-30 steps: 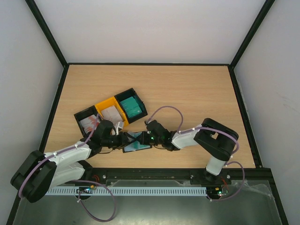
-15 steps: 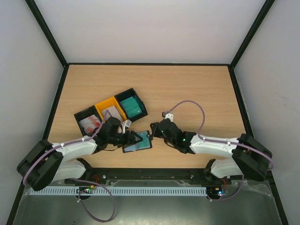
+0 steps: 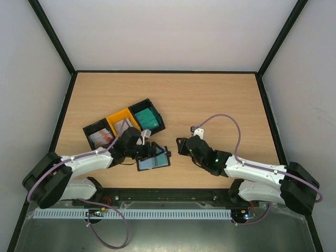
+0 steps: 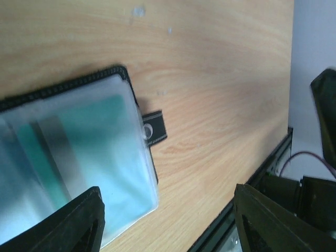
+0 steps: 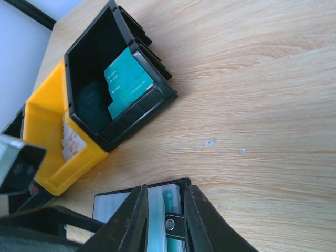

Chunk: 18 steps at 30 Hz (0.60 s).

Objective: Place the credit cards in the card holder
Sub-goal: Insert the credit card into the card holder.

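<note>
Right fingers (image 5: 130, 220) pulled off the card holder (image 3: 154, 162) toward 3 o'clock, now just clear of it and slightly parted. Left fingers (image 4: 79, 223) spread wider above it.

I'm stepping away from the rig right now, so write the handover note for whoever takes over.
End effectors: left end effector open, over the card holder, gripping nothing; right end effector slightly open, empty, just right of the holder.
Holder: lying open on the table near the front edge.
Done: one teal card sits inside it.
Left: teal cards in the black tray, whitish cards in the yellow tray, red-and-white cards in the other black tray.
</note>
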### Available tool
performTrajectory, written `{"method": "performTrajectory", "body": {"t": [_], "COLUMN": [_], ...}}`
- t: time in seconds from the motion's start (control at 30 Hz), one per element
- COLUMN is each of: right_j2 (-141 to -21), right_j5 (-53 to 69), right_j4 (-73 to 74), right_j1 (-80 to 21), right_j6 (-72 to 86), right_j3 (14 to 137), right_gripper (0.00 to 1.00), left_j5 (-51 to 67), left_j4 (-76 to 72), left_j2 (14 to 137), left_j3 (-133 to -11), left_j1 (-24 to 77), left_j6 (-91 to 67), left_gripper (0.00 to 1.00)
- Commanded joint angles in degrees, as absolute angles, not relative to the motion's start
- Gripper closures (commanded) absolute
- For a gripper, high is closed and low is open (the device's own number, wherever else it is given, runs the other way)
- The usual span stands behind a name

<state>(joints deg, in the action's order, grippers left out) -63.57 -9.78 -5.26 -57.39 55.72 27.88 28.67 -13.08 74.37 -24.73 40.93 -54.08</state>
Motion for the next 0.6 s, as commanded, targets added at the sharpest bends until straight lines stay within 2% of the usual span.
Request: {"method": "performTrajectory", "body": {"t": [0.0,0.2,0.37,0.57], "right_j2": [-62.30,-69.36,-79.65,-89.31], "right_j5": [-8.83,2.92,7.20,7.54], "right_j4": [-2.83,-3.51,-3.16,-4.38], "right_j1": [-57.37,-58.20,-63.67,-65.83], "right_j6": [51.10,44.39,40.61,41.85], "right_j3": [28.16,33.06,39.44,42.04], "right_gripper": [0.77,0.71,0.69,0.67], "left_j5": [17.53,5.76,5.63,6.00], "left_j4": [-1.28,12.60,19.15,24.53], "left_j2": [68.63,60.89,57.84,61.53], "left_j3": [-29.09,-33.14,-36.60,-42.41], "left_j1": [40.90,38.93,34.01,28.81], "left_j6": [-50.45,-47.20,-42.46,-36.25], "left_gripper": [0.31,0.30,0.29,0.28]}}
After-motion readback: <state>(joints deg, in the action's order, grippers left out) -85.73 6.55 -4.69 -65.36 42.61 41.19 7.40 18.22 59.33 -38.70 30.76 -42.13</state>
